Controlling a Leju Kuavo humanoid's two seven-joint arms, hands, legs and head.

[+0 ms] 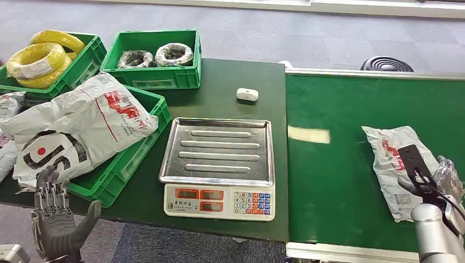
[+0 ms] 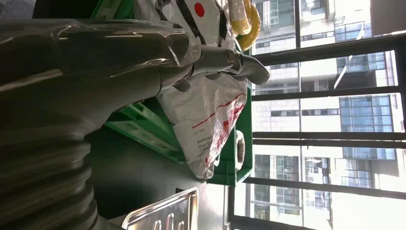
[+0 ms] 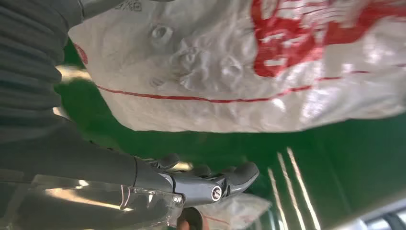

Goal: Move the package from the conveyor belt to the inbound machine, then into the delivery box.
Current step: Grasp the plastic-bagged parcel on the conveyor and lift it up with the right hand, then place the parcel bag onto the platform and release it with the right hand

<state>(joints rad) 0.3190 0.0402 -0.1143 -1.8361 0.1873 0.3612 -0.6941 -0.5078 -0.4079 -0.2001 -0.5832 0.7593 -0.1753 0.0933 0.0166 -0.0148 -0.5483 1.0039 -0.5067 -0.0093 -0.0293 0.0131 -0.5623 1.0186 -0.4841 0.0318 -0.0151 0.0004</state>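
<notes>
On the green belt [image 1: 351, 181], the right hand [image 1: 438, 183] rests over the white package [image 1: 397, 164], fingers spread beside it; left hand [image 1: 55, 216] spread wide, holding nothing.

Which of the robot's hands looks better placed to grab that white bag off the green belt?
The right hand. It sits right at the white package on the conveyor belt, fingers spread over its edge. The left hand hangs open at the far side, near the green bin.

White crumpled package [image 1: 396, 164] with red print, lying flat on green conveyor belt [image 1: 340, 175]
</notes>
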